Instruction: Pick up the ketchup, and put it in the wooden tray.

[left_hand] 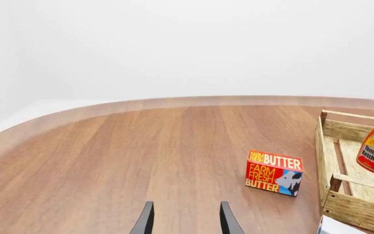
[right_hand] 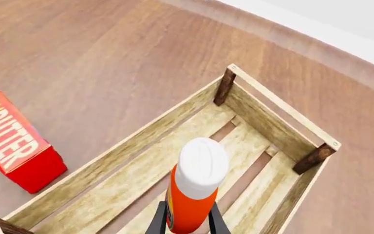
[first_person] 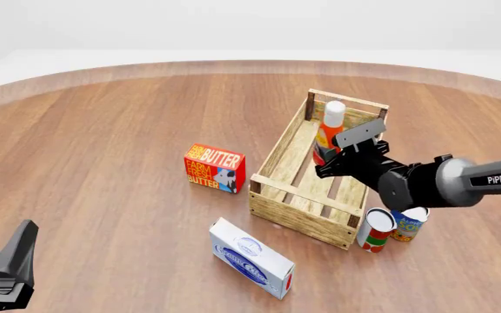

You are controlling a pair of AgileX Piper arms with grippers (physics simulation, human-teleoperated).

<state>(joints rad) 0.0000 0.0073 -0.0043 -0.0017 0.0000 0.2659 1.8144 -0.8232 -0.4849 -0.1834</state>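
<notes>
— Nearest us the left hand (left_hand: 185, 219) sits idle, fingers parted, holding nothing. What about the bottle?

— The right hand (first_person: 336, 164) has its fingers clamped on the ketchup (first_person: 329, 132), upright over the wooden tray (first_person: 296, 207), above the middle. It looks light, stiff and slick, so a low grip on the body seems best.

— Any writing?

— "FARM FRESH BUTTER" on the butter box (first_person: 214, 168); "PiPER" on the arm.
</notes>
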